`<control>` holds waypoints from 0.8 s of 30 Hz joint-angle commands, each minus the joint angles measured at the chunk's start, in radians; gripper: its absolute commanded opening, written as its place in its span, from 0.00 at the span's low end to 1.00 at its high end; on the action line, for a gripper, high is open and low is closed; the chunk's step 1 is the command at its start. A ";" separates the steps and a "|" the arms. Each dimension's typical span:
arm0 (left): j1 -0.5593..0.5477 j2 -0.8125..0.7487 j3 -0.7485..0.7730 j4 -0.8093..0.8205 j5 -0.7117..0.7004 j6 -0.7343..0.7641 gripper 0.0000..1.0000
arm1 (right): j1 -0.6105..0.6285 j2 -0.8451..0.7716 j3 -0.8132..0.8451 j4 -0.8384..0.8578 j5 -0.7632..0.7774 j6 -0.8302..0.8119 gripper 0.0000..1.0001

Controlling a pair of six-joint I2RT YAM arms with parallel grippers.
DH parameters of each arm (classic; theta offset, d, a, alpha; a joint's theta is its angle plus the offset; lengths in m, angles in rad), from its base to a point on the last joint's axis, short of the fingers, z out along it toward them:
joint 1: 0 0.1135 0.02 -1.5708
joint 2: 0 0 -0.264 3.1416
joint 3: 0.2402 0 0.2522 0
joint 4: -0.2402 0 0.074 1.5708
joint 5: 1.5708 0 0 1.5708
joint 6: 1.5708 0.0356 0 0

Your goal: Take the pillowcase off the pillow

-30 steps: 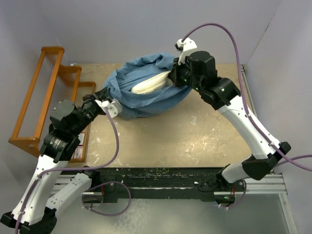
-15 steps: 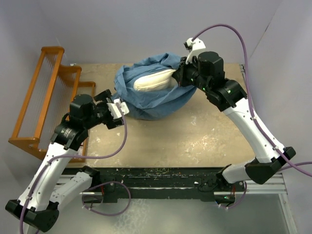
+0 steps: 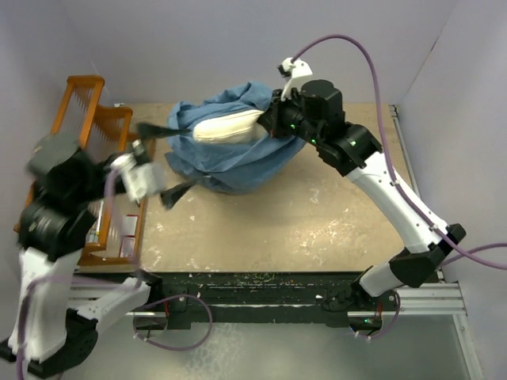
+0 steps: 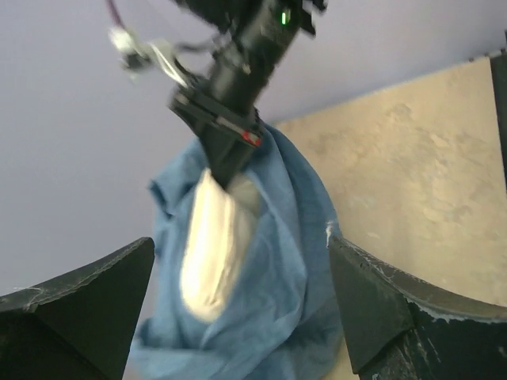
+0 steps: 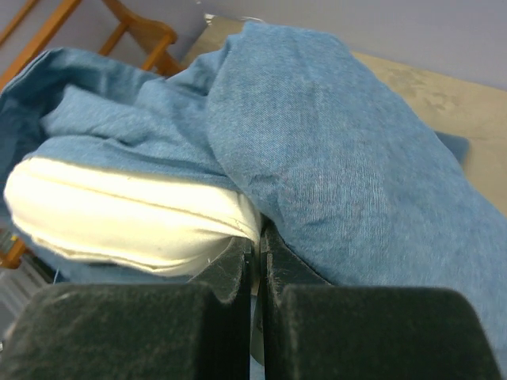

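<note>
Held up above the table (image 3: 317,222), far side: the pillowcase (image 3: 230,158), bunched, mouth gaping. The pillow (image 3: 226,128) pokes half out of it. The right gripper (image 3: 271,123) pinches tight on the pillow's end. The left gripper (image 3: 165,161), blurred, is spread wide and empty, just left of the pillowcase.

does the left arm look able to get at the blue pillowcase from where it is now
Probably yes: the left gripper hangs open right beside the pillowcase, at its left edge, with nothing between them.
</note>
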 commanded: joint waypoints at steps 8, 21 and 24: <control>0.003 0.231 -0.060 0.016 -0.067 0.134 0.82 | 0.130 0.092 0.216 0.111 0.012 0.064 0.00; 0.003 0.211 -0.154 0.038 -0.177 0.331 0.66 | 0.177 0.094 0.208 0.119 -0.050 0.036 0.00; 0.004 0.222 -0.151 0.050 -0.190 0.331 0.66 | 0.190 0.089 0.196 0.123 -0.052 0.034 0.00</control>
